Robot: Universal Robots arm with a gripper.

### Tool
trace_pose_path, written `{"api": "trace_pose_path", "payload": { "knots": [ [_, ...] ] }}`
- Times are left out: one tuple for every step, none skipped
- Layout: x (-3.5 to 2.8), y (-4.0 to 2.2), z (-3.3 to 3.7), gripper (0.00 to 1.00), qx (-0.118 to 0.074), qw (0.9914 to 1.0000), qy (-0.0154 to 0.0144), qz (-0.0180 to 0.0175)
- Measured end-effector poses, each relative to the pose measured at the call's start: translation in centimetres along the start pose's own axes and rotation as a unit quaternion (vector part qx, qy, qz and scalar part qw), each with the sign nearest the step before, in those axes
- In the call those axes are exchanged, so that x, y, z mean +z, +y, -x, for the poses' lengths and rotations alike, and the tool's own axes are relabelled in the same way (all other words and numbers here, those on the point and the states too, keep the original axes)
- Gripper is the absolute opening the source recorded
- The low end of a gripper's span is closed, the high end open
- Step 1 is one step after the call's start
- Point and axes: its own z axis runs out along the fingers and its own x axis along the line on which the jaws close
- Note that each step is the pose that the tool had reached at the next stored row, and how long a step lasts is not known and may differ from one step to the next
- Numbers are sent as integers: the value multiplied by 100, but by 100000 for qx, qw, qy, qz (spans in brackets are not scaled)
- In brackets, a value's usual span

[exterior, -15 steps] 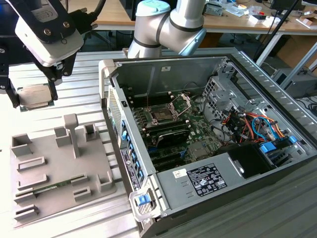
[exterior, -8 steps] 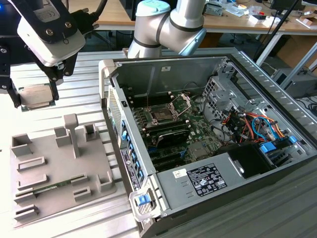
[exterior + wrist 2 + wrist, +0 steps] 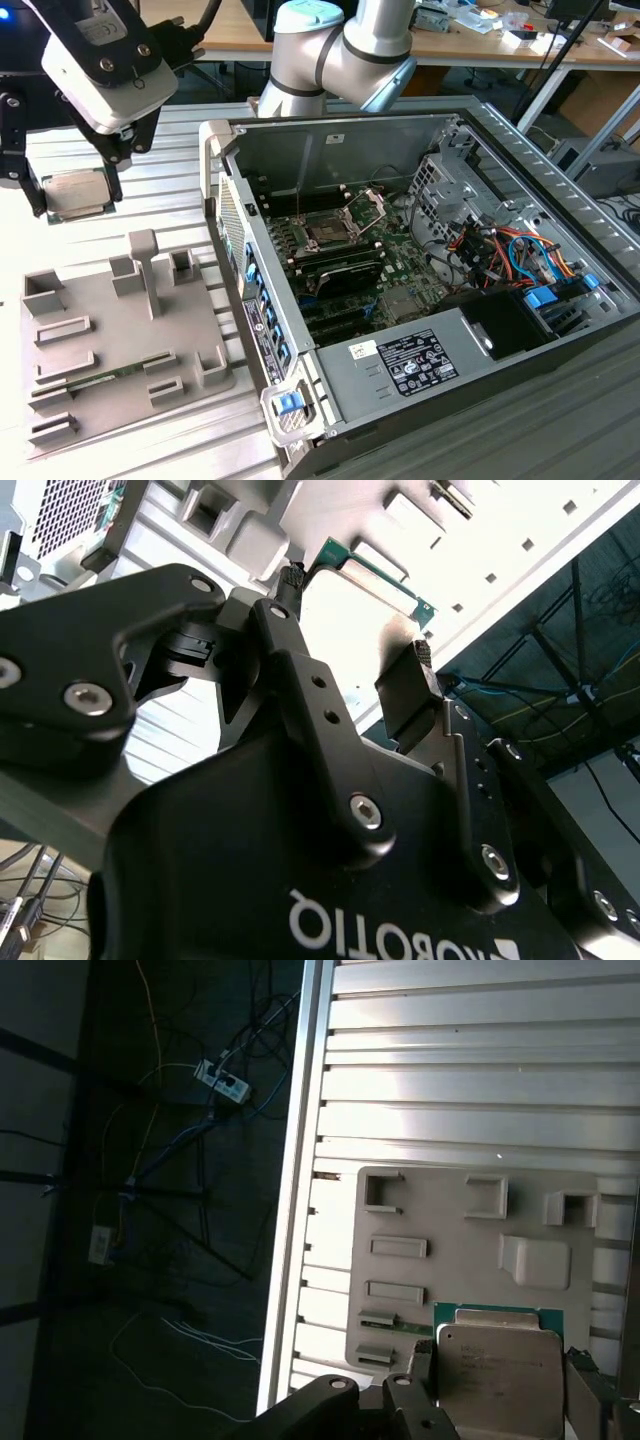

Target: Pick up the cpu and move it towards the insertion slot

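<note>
My gripper is clenched on the cpu, well apart from the insertion slot.

Ext. view: I hang at upper left w/ the cpu lifted clear above the grey tray at lower left. My dark fingers hide the chip's rim on that side & run close to the frame edge. The insertion slot sits mid-frame inside the open pc case, plate tipped up; its pins are too small to tell. In the first wrist view the cpu's silver top is cut off at the frame edge. In the second wrist view glare washes out its top, so only a green edge shows.
</note>
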Motion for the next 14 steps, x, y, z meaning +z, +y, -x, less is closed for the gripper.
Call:
{"api": "trace_pose_path", "payload": {
  "knots": [
    [0, 0, 4, 55, 0, 100000, 0, 3],
    [0, -1, 8, 55, -1, 100000, -1, 2],
    [0, -1, 11, 55, 2, 100000, 0, -1],
    [0, -2, 16, 55, 2, 100000, 4, -1],
    [0, -3, 19, 55, 5, 100000, 1, -1],
    [0, -3, 22, 55, 2, 100000, 0, 0],
    [0, -3, 25, 55, 1, 100000, -1, 0],
    [0, -4, 29, 55, 0, 100000, 0, -1],
    [0, -5, 34, 55, 0, 100000, 2, -1],
    [0, -5, 42, 55, 3, 100000, 0, -1],
    [0, -6, 46, 55, 0, 100000, 1, -1],
    [0, -6, 50, 55, 1, 100000, 2, -1],
    [0, -7, 55, 55, 1, 100000, 1, 0],
    [1, -8, 59, 55, 2, 100000, 0, 1]
  ]
}}
